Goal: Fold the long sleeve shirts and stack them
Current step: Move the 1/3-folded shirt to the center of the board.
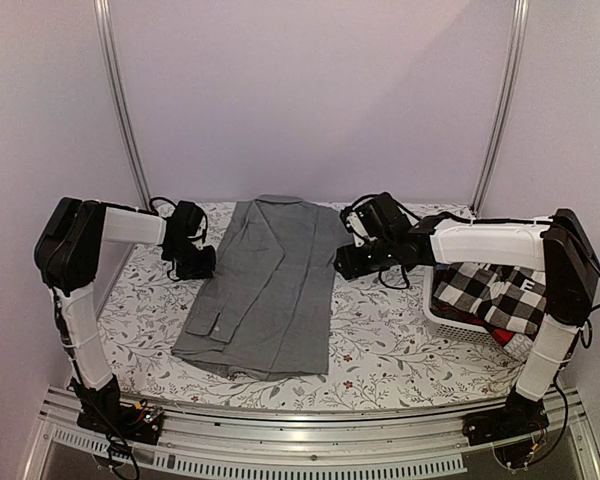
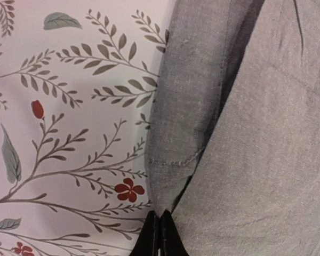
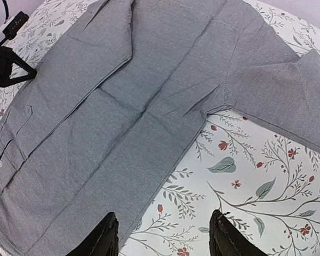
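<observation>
The grey long sleeve shirt (image 1: 270,290) lies flat mid-table, collar at the far end, with its left sleeve folded over the body and the cuff near the hem. My left gripper (image 1: 195,262) is at the shirt's left edge, shut, its fingertips (image 2: 160,234) pinching a pointed fold of grey cloth (image 2: 173,160). My right gripper (image 1: 345,262) hovers over the shirt's right edge, open and empty, with its fingers (image 3: 109,237) straddling the side edge of the shirt (image 3: 149,80). A black-and-white checked shirt (image 1: 490,285) and a red-and-black one (image 1: 512,345) lie in the basket.
A white basket (image 1: 450,318) stands at the table's right edge under the right arm. The table has a floral cloth (image 1: 380,350). Metal frame posts stand at the back corners. The left gripper also shows in the right wrist view (image 3: 5,69).
</observation>
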`<state>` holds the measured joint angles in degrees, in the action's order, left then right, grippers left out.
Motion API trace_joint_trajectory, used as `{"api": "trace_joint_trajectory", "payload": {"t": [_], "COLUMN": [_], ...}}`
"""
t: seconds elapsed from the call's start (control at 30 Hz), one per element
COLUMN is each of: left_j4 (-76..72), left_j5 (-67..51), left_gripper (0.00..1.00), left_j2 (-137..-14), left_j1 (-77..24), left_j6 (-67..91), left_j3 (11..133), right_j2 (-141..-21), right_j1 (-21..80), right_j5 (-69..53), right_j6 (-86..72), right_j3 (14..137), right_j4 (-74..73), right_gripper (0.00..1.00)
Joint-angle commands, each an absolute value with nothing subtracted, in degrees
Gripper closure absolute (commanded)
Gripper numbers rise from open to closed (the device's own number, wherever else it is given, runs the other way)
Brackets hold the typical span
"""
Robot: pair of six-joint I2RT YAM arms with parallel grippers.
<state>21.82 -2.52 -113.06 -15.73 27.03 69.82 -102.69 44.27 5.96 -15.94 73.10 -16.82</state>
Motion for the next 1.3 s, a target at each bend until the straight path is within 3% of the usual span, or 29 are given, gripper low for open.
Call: {"api": "trace_joint_trajectory", "payload": {"t": [0.0,0.37,0.73,1.07,1.13,1.27], "left_j4": [26.56,27.95,18.74,16.09,15.57,16.09], "left_j5": [-0.09,-0.55,-6.54,-6.04,-6.39,-5.84], "left_gripper": [1.0,1.0,1.0,1.0,0.91,0.6], "left_j2": [-114.66,-113.02,-99.59,-92.09,-91.2,-89.47], "left_j1": [-14.44,-8.56,-5.15,-4.13,-4.21,-4.23], "left_j6": [24.33,25.22,33.11,35.84,35.64,34.71], "left_j3": [73.72,70.76,48.64,43.54,43.24,43.82], "right_j2": [-103.59,-108.25,-114.96,-122.47,-124.01,-127.54], "right_j1": [40.4,32.08,27.79,25.98,25.53,25.42], "right_j5": [7.15,9.87,11.39,18.66,19.26,20.09], "right_j6": [-17.48,-18.16,-17.21,-17.54,-17.88,-18.02], "right_j3": [76.11,80.86,87.44,95.22,96.68,99.68], "right_j4": [-17.64,-20.84,-24.76,-31.66,-32.6,-34.46], "right_gripper": [0.43,0.43,0.42,0.42,0.42,0.42]}}
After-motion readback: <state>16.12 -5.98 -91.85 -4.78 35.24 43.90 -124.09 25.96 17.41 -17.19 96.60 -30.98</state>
